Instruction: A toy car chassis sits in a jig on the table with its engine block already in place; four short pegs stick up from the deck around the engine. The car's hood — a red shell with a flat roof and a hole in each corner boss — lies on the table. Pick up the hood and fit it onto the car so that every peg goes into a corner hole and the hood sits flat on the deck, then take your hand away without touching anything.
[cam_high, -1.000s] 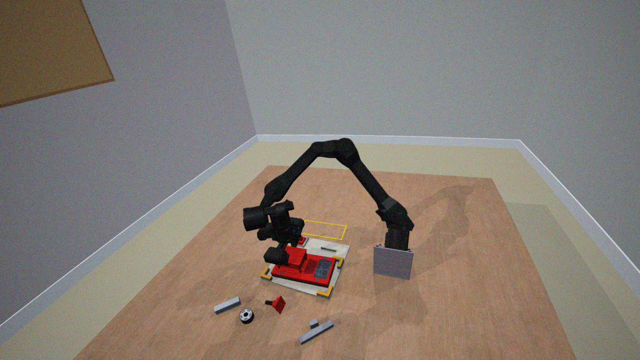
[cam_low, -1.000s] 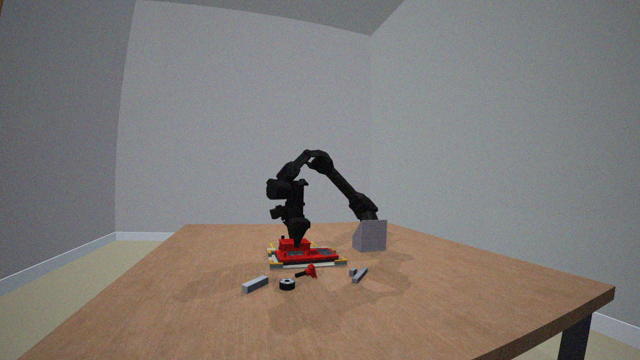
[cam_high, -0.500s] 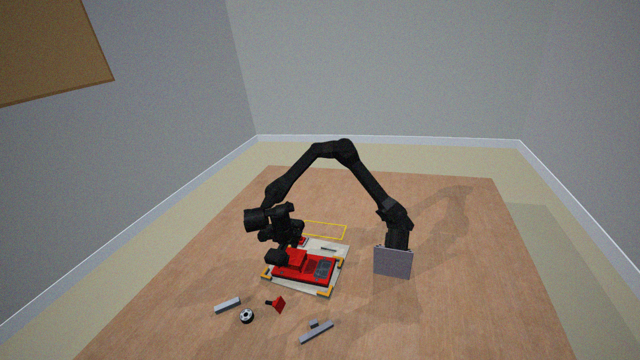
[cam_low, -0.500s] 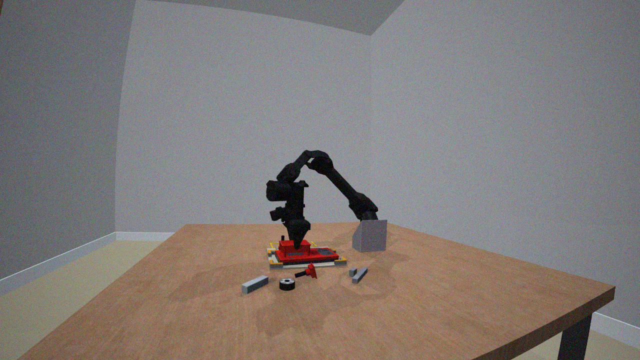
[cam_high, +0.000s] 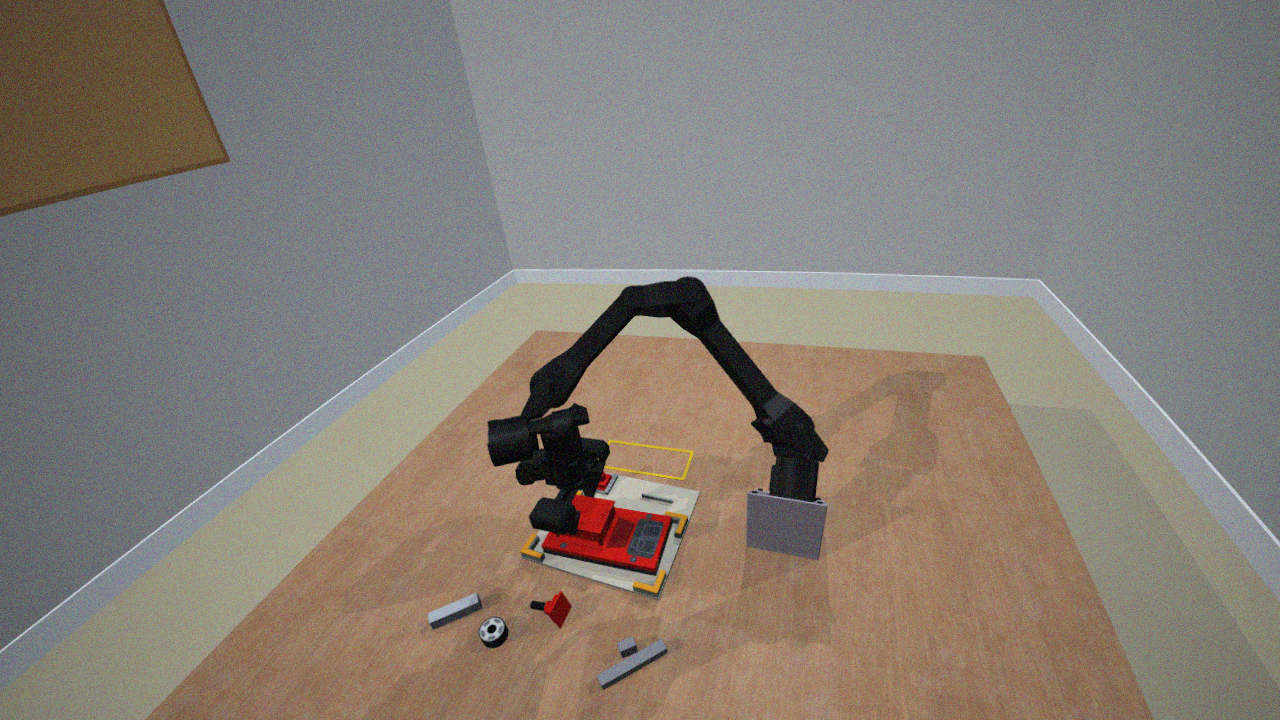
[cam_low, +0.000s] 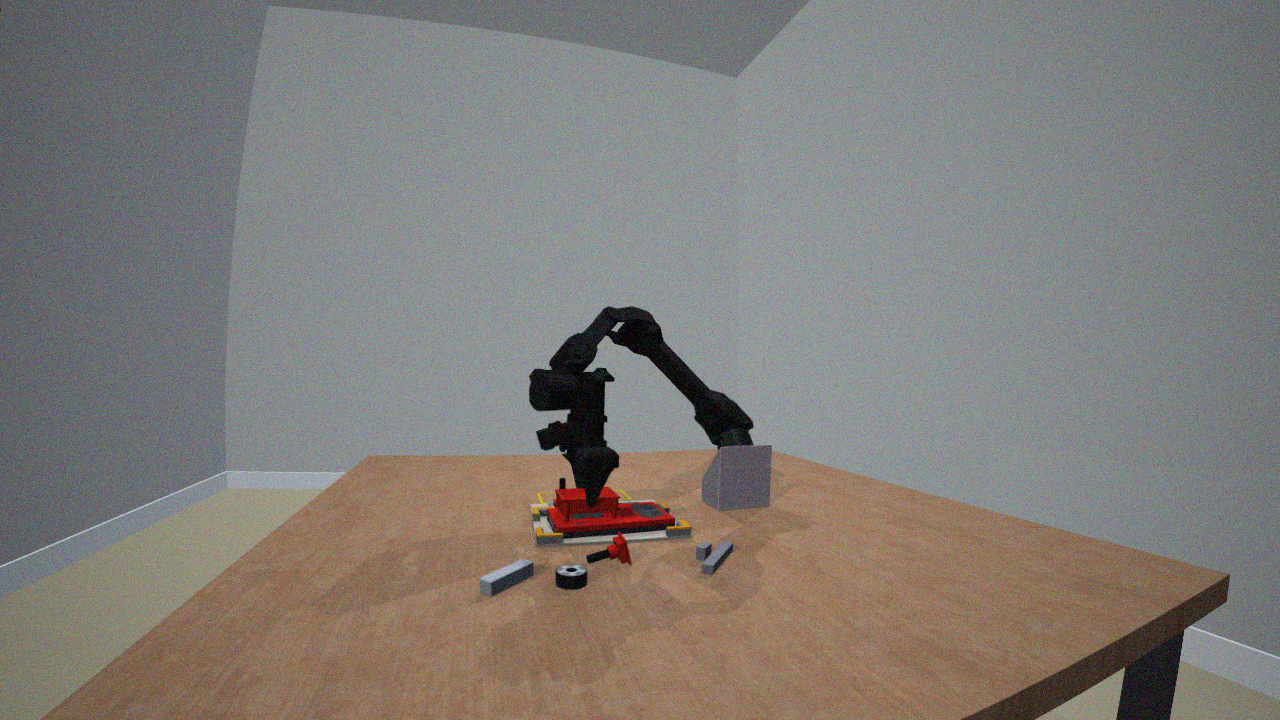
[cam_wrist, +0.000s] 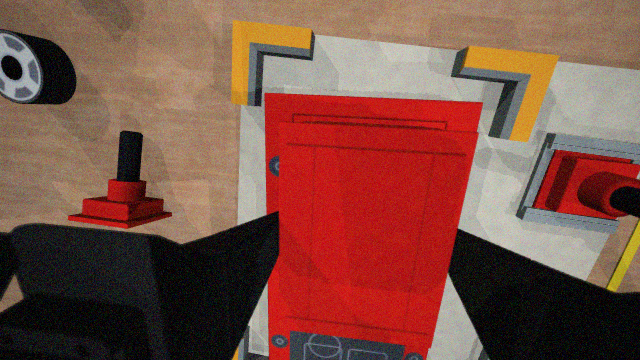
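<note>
The red hood (cam_high: 594, 515) (cam_low: 572, 503) (cam_wrist: 370, 210) is roof up over the rear part of the red chassis (cam_high: 617, 557) (cam_low: 640, 519) (cam_wrist: 375, 106). Its lower parts are down at or very near the deck. My gripper (cam_high: 575, 510) (cam_low: 591, 497) (cam_wrist: 361, 228) is shut on the hood, one finger on each long side. The chassis sits in the jig (cam_high: 687, 497) (cam_low: 608, 540) (cam_wrist: 390, 65) between its yellow corners. The pegs are hidden, and the engine block is mostly or wholly covered. I cannot tell whether the hood is fully seated.
In front of the jig lie a red piece with a black stem (cam_high: 556, 609) (cam_low: 619, 548) (cam_wrist: 125, 207), a wheel (cam_high: 492, 632) (cam_low: 571, 577) (cam_wrist: 55, 70) and grey bars (cam_high: 454, 610) (cam_high: 631, 664). Another red piece (cam_wrist: 565, 185) with a black stem stands in a grey holder beside the chassis.
</note>
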